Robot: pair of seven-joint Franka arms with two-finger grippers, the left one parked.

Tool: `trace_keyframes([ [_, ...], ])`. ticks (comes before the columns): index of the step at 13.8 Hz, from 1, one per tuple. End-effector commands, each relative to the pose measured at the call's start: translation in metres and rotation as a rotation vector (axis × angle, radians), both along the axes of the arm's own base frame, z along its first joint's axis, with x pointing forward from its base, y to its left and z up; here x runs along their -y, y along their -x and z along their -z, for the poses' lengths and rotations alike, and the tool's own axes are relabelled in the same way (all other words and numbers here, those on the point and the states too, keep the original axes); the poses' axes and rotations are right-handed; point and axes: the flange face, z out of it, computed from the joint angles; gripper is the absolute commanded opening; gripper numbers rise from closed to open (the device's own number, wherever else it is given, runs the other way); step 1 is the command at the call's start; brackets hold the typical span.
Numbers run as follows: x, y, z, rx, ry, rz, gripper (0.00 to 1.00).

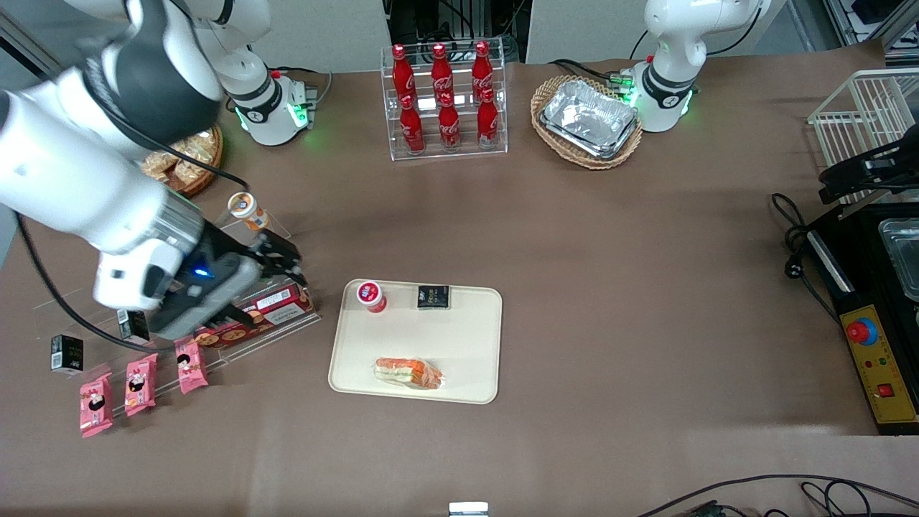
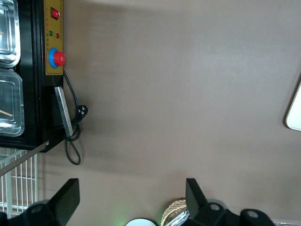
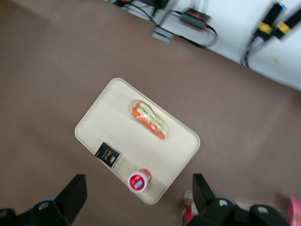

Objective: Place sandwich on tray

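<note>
Since the sandwich [image 1: 408, 373] already lies flat on the tray [image 1: 459, 337], low in the frame's centre, the open, empty gripper [image 1: 287, 264] at mid-left should simply retreat without clipping the rack [image 1: 273, 327] beneath.

The six red bottles [image 1: 446, 100] in the clear rack carry white script that reads as the Coca-Cola logo. The small black packet [image 1: 434, 296] on the tray [image 1: 459, 337] bears pale lettering too small to read. The red-lidded cup [image 1: 371, 294] and the red box [image 1: 271, 305] under the pincer [image 1: 283, 260] show print that stays illegible.
</note>
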Motion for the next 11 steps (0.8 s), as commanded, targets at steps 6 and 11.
trace_keyframes([
  [6, 0.114, 0.086, -0.091, -0.136, 0.252, 0.37, 1.0],
  [11, 0.229, 0.081, -0.044, -0.169, 0.264, 0.35, 1.0],
])
